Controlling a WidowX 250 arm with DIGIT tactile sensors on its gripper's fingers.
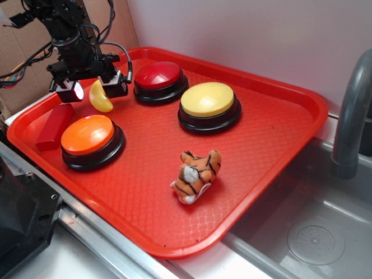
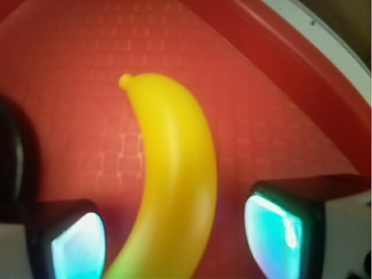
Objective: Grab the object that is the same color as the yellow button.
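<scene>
The small glossy yellow banana (image 1: 100,97) lies at the far left of the red tray (image 1: 261,145), between the orange and red buttons. My gripper (image 1: 93,90) is low over it, open, with one finger on each side. In the wrist view the banana (image 2: 168,174) runs up the middle between the two pads. The left pad (image 2: 78,247) is close to it and the right pad (image 2: 273,232) stands apart with a gap. The yellow button (image 1: 207,99), a pale-yellow dome on a black base, sits further right on the tray.
A red button (image 1: 158,74) is right of the gripper and an orange button (image 1: 88,135) is just in front of it. A red block (image 1: 53,127) lies at the tray's left edge. A tiger plush (image 1: 196,174) lies mid-tray. A sink (image 1: 314,232) and faucet (image 1: 351,116) are on the right.
</scene>
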